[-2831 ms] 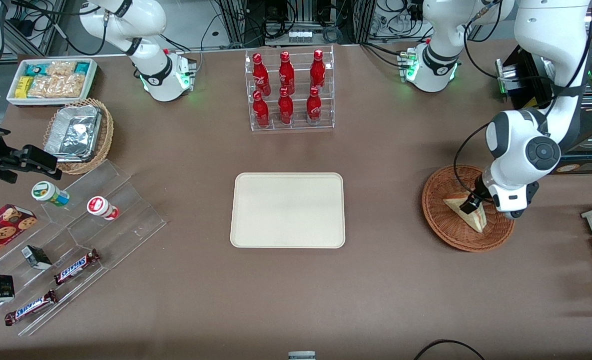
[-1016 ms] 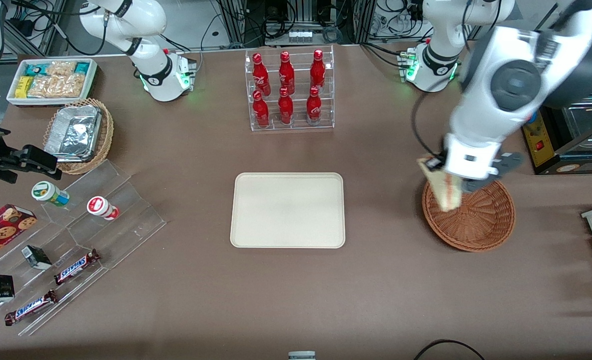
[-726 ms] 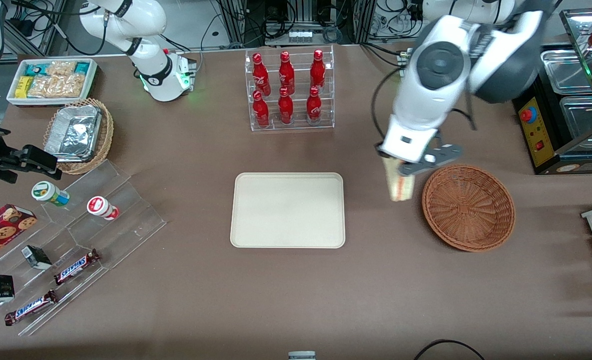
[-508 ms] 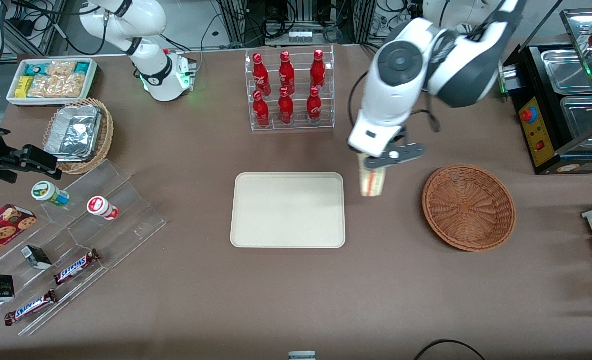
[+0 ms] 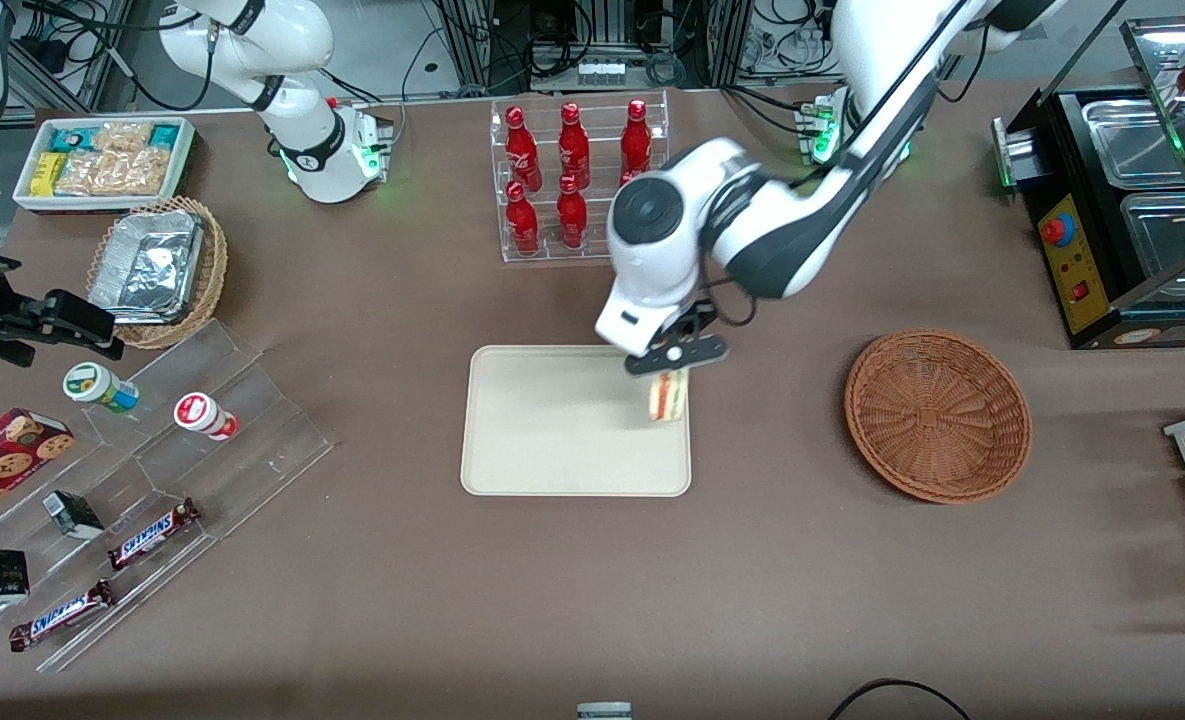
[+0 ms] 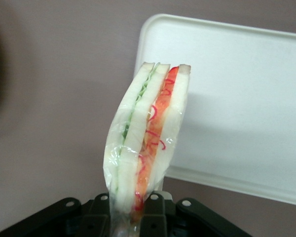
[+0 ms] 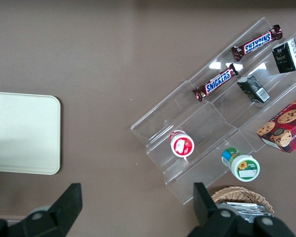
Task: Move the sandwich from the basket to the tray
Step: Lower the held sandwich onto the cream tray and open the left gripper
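1. Clear rack of red bottles (image 5: pixel 580 180): near the gripper (image 5: pixel 667 365), farther from the front camera.
2. Snickers bars (image 5: pixel 152 532) and cookie box (image 5: pixel 2 462): well apart from it, toward the parked arm's end.

Hand (image 5: pixel 674 358) holds sandwich (image 5: pixel 667 396) above tray (image 5: pixel 552 430)

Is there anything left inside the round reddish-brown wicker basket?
No, the round reddish-brown wicker basket holds nothing; the wrapped sandwich wedge hangs in the gripper above the cream tray.
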You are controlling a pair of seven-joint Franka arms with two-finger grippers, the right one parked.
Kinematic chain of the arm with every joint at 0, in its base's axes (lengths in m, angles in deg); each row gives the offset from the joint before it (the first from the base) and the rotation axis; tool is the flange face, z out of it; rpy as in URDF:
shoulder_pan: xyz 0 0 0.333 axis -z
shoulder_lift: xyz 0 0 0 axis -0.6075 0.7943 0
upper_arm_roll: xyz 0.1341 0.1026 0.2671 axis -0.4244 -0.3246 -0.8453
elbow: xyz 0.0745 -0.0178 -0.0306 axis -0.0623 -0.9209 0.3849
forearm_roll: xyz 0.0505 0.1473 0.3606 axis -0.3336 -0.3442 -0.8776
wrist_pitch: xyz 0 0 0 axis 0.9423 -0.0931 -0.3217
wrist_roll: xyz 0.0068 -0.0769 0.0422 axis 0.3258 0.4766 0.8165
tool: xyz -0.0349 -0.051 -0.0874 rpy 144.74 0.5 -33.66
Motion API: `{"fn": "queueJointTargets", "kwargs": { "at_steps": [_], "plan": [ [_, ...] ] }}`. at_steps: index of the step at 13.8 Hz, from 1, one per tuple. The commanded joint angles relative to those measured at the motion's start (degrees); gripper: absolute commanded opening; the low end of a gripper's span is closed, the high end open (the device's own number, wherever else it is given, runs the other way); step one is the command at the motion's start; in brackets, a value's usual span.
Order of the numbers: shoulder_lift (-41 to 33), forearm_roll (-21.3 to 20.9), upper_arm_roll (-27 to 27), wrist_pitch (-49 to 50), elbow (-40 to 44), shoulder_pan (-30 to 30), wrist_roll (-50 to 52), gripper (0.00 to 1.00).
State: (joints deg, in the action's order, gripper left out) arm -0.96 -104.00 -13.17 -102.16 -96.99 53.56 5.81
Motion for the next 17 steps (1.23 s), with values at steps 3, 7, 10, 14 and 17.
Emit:
{"fn": "queueJointTargets", "kwargs": {
  "at_steps": [3,7,10,14,17],
  "plan": [
    [6.37,-4.97,-1.36,-5.47,2.41,1.6,2.93,0.19],
    [9.44,-5.5,-7.94,-9.77,2.85,7.65,3.46,0.19],
    [11.46,-5.59,-11.03,-11.98,3.11,10.65,5.22,0.19],
    [12.79,-7.16,-11.03,-12.07,3.11,10.92,5.31,0.71],
    [11.39,-6.91,-11.03,-11.46,3.72,10.66,5.31,1.0]
  ]
}}
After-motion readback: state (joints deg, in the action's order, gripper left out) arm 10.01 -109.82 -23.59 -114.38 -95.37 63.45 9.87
